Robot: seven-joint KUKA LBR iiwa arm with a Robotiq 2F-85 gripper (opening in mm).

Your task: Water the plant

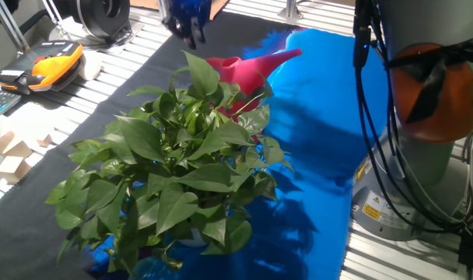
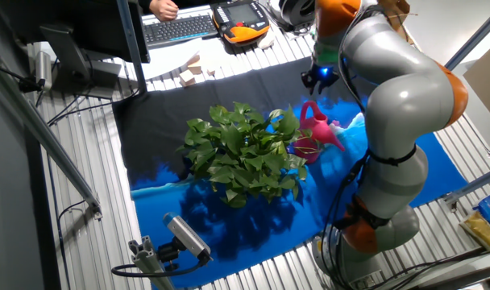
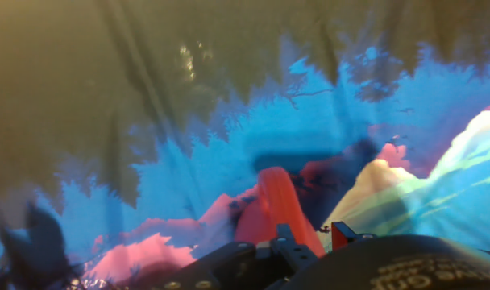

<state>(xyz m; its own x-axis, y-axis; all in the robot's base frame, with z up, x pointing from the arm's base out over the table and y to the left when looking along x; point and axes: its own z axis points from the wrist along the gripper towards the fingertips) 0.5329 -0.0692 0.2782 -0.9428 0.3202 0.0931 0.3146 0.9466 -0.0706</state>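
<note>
Observed from one fixed view, left to right: pothos plant point(image 1: 178, 167) in foreground, well below and short of gripper point(image 1: 188, 19); pink watering can point(image 1: 248, 70) behind plant, just below-right of gripper, not held. Jaw state: open; fingers blurred.

Fixed views are bright and fairly sharp with overexposed patches and hard shadows; hand view is blurry, oversaturated.

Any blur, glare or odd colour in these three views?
Hand view: soft, heavily oversaturated, leaves only dark silhouettes. One fixed view: plant sharp, gripper motion-blurred near the top edge, strong blue cloth cast. The other fixed view: unevenly lit, clear.
</note>
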